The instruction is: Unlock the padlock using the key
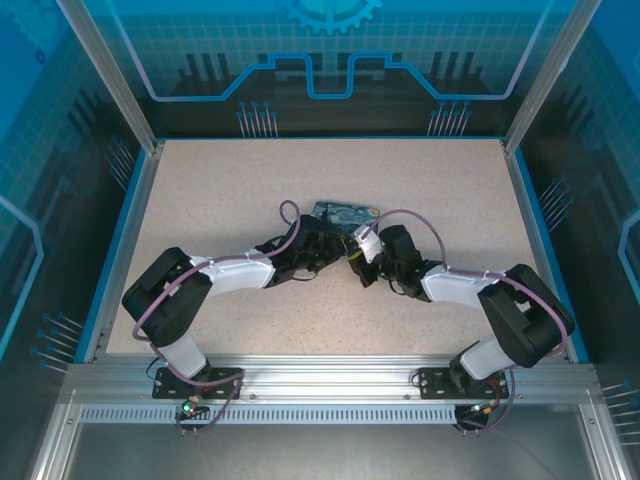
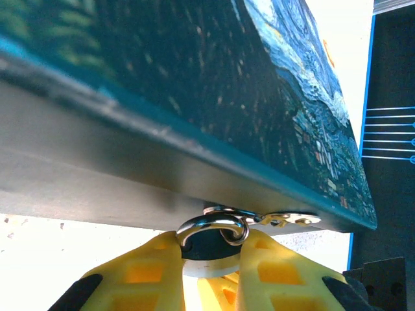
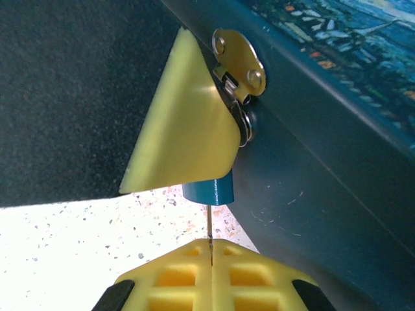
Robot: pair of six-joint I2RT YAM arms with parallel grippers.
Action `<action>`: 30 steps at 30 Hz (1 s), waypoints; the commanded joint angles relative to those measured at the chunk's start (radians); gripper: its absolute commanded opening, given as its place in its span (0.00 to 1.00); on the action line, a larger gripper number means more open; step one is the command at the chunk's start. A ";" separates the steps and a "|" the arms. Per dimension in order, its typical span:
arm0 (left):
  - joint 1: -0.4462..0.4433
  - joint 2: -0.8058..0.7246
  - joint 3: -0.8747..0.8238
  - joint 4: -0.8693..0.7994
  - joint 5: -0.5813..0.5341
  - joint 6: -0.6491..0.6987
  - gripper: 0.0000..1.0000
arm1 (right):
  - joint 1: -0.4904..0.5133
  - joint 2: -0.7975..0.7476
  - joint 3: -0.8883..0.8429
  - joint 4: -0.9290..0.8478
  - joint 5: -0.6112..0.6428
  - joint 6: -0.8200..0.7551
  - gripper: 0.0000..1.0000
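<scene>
The swirl-painted box [image 2: 194, 84] looms just above and ahead of your left claw [image 2: 213, 245]. That claw is closed down to a narrow gap on the padlock [image 3: 207, 191], nipping its body between the yellow pads. The padlock hangs from the brass hasp [image 3: 241, 58] on the box's wall. Your right claw [image 3: 211, 247], directly beneath the padlock, is pinched fully shut on the key [image 3: 209, 223]. The blade runs straight up from the fingertips to the lock's underside; you can't tell how deep it sits.

The padlock has a small bluish body and a thin bright shackle [image 2: 214, 225]. It is probably light, rigid and smooth enough to swivel, so clamp the body's sides, not the shackle. The key is a dark sliver and looks easily bent, so grip it low and turn gently.
</scene>
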 commanded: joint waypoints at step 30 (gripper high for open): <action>-0.006 -0.060 -0.006 0.006 0.112 -0.051 0.00 | -0.083 -0.085 0.029 0.084 -0.120 -0.042 0.00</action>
